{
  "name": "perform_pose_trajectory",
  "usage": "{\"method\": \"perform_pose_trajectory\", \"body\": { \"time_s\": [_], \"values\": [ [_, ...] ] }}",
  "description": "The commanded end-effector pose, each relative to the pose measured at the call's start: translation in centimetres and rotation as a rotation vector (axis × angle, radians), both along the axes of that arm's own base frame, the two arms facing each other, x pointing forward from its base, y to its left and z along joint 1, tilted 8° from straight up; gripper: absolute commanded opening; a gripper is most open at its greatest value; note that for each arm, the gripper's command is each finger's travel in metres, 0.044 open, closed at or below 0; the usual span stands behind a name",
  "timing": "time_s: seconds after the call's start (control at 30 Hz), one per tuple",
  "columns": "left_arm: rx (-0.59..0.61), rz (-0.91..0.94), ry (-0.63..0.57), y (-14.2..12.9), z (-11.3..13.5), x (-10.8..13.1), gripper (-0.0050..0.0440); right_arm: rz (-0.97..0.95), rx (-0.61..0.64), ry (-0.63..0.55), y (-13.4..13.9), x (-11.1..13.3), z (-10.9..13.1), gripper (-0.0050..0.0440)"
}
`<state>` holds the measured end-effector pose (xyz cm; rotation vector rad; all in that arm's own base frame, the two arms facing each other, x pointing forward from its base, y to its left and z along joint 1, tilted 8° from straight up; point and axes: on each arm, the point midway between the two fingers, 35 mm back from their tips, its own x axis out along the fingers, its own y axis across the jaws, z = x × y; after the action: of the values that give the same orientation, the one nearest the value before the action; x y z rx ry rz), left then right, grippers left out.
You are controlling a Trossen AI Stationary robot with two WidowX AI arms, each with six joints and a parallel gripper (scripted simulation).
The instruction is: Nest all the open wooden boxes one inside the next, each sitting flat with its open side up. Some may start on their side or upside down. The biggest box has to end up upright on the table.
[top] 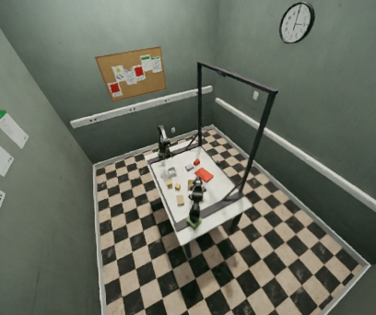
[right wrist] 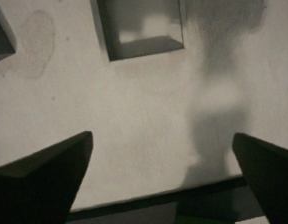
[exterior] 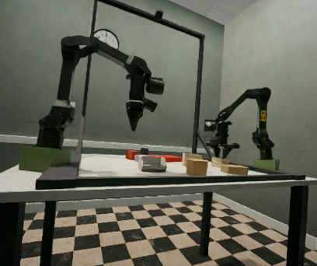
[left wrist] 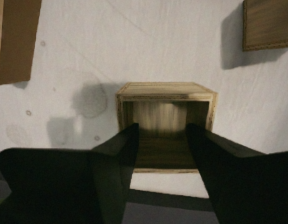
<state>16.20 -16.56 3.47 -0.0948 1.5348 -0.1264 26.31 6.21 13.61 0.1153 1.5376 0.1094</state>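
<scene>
Early going as judged here: no nest made among the visible pieces, and all of the nesting apparently left.

Sitting apparently upright on the counter (top: 222,186) (exterior: 109,166) (left wrist: 70,60) (right wrist: 130,110), the small wooden box (exterior: 220,162) (left wrist: 166,91), mouth toward the camera in the left wrist view. Inside that mouth, the tips of the left hand (top: 201,197) (exterior: 224,151) (left wrist: 162,130), part-way apart; impossible to tell whether pressing on the inner walls. Nothing visible pinched between.

Up and left of the small wooden box in that same view, well apart, a long tan piece (top: 180,200) (exterior: 234,169) (left wrist: 15,40). Up and right of it, another wooden piece (left wrist: 267,25), closed faces showing. In the exterior view, left of the small wooden box and closer to the camera, a yellowish wooden piece (top: 170,184) (exterior: 196,166). Openings on these hard to make out, so unclear which is biggest or already upright.

Well apart from the small wooden box, near the other arm, a grey open container (top: 171,171) (exterior: 152,164) (right wrist: 150,46), probably no part of the nest. Above the counter on that side, the right hand (top: 165,144) (exterior: 133,128) (right wrist: 163,139), wide apart and holding nothing.

Likely next: spread against the inner walls, lift. Main risk: slipping off the walls.
</scene>
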Motion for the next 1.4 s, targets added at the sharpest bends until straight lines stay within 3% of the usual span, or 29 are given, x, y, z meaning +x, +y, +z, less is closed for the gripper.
{"method": "perform_pose_trajectory", "body": {
  "time_s": [0.0,0.43,0.9,1.37],
  "values": [
    [-0.012,0.000,-0.011,-0.3,0.3,0.2,0.0279,0.000,0.003,-0.021,0.0,0.2,0.6,0.0400],
    [-0.013,0.000,-0.011,-0.3,0.5,0.2,0.0279,0.000,0.003,-0.021,0.0,0.2,0.6,0.0400],
    [-0.026,-0.001,-0.025,0.5,6.7,0.2,0.0279,0.000,0.003,-0.021,0.0,0.2,0.6,0.0400],
    [-0.017,0.000,-0.017,-0.4,7.0,1.8,0.0279,0.000,0.003,-0.021,0.0,0.2,0.6,0.0400]
  ]
}}
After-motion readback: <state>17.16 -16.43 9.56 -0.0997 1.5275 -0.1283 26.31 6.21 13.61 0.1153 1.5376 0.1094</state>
